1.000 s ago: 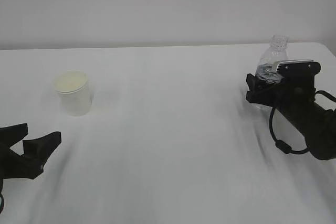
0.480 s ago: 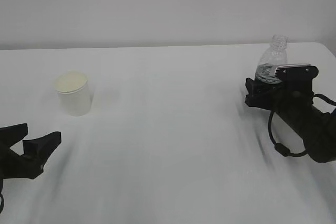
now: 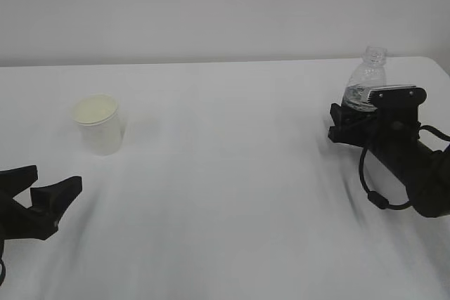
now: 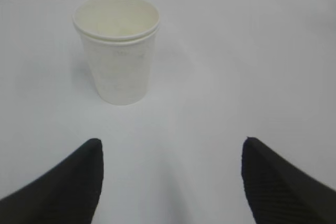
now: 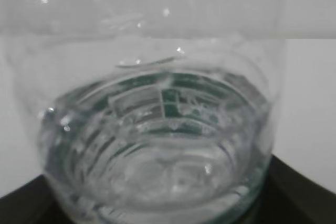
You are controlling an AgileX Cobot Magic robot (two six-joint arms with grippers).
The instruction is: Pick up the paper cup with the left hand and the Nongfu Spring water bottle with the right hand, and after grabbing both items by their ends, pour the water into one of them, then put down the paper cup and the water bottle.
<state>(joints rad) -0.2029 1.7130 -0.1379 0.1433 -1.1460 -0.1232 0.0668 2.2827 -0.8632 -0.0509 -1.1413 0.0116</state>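
Right claw at the bottle, left claw short of the cup

We are seeing one paper cup (image 3: 98, 124) standing upright on the white table (image 3: 225, 194), ahead of the left hand (image 3: 43, 189) and slightly to its left in the left wrist view, well apart from it; that claw's two fingers (image 4: 68, 182) are standing wide and holding nothing. The one Nongfu Spring water bottle (image 3: 365, 79) is standing upright at the far right (its long axis vertical, mouth uncapped), with some water (image 5: 157, 145) in its lower part. The right hand (image 3: 351, 119) is surrounding the bottle's lower body, jaws on either side; we cannot tell whether they are gripping it yet. Each arm is nearer its own item, so the left needs a forward reach.
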